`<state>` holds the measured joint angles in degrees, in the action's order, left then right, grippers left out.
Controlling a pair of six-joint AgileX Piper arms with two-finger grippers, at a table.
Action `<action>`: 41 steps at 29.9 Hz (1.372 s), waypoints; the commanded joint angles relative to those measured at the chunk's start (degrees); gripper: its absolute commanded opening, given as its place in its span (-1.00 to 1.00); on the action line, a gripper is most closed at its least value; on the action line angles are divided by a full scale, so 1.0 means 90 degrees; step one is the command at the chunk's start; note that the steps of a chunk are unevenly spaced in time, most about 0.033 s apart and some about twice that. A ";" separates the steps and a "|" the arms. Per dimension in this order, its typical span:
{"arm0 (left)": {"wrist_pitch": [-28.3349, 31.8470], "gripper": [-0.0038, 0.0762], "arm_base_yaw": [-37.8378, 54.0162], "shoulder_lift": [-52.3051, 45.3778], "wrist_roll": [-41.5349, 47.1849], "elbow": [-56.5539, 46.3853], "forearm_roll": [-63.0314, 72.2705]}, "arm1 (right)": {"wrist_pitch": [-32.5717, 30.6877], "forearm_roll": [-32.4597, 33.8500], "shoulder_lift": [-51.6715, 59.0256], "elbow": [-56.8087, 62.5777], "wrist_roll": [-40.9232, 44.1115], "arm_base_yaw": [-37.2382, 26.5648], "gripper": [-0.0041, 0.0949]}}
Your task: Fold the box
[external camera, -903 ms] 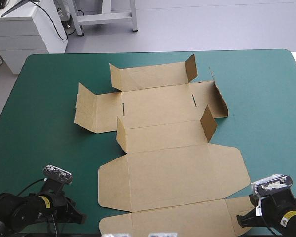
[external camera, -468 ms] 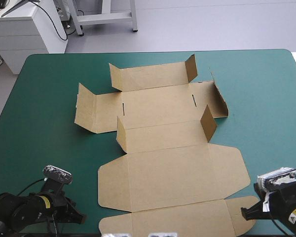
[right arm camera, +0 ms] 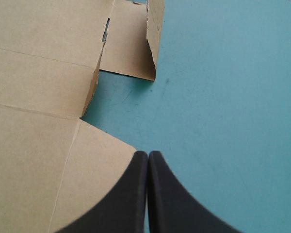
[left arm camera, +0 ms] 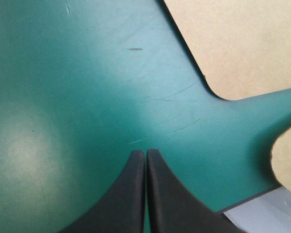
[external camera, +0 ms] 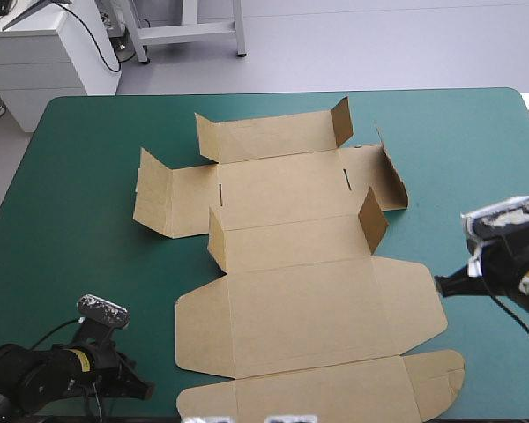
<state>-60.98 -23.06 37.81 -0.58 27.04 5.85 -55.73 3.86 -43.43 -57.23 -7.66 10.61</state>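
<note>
The high view overlooks the whole table (external camera: pixel 88 176); both close wrist views also show the box (external camera: pixel 291 194).

Holds left gripper (left arm camera: pixel 145 151) low and tucked back, black fingers pressed into one pointed arch; extends right gripper (right arm camera: pixel 148 152) farther forward (fingers likewise pressed together, tips touching).

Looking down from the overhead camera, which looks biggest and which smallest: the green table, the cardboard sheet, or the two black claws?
1. The table, largest.
2. The box, a brown sheet covering much of the table's middle.
3. The left gripper and the right gripper, both far smaller than the box and too alike to rank.
</note>
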 commanded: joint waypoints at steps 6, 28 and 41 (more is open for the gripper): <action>0.0187 -0.92 -0.0011 0.0010 0.0065 0.0137 0.0076 | 0.0405 0.0094 -0.2202 -0.1605 -0.0073 0.0003 -0.96; 0.0187 -0.92 -0.0011 0.0010 0.0065 0.0137 0.0076 | -0.0537 -0.0040 -0.6611 -0.5632 -0.0199 0.0003 0.37; 0.0187 -0.92 -0.0011 0.0010 0.0065 0.0137 0.0076 | -0.0512 -0.0069 -0.7502 -0.5811 -0.0210 0.0003 0.38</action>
<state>-61.01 -23.06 37.81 -0.58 27.04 5.85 -62.43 2.17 -112.90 -107.64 -9.38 10.61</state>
